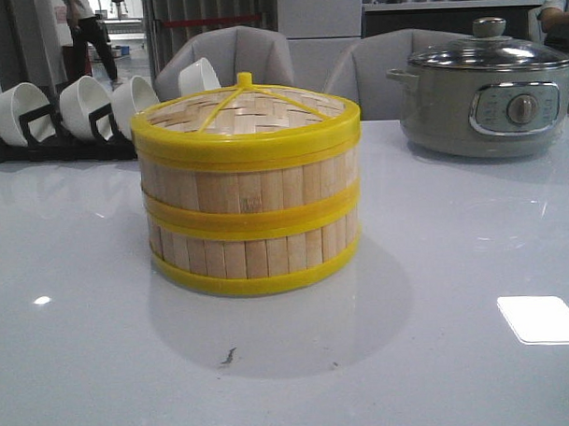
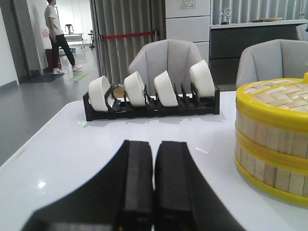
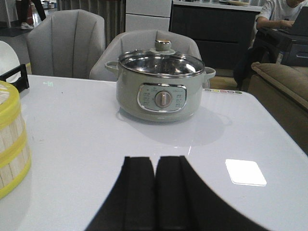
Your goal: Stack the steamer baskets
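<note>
The two baskets [image 1: 249, 214] stand stacked at the centre of the front frame on the table [image 1: 438, 338], the lid [image 1: 245, 110] seated on top. Both the left end effector [image 2: 154, 183] and the right end effector [image 3: 155, 192] are clenched, empty, well apart from the stack. Little looks left to do; a careless arm sweep could knock the stack askew.

I am finding no text I can read: the markings around the dial on the electric pot [image 3: 162, 93] are showing too small and blurred.
</note>
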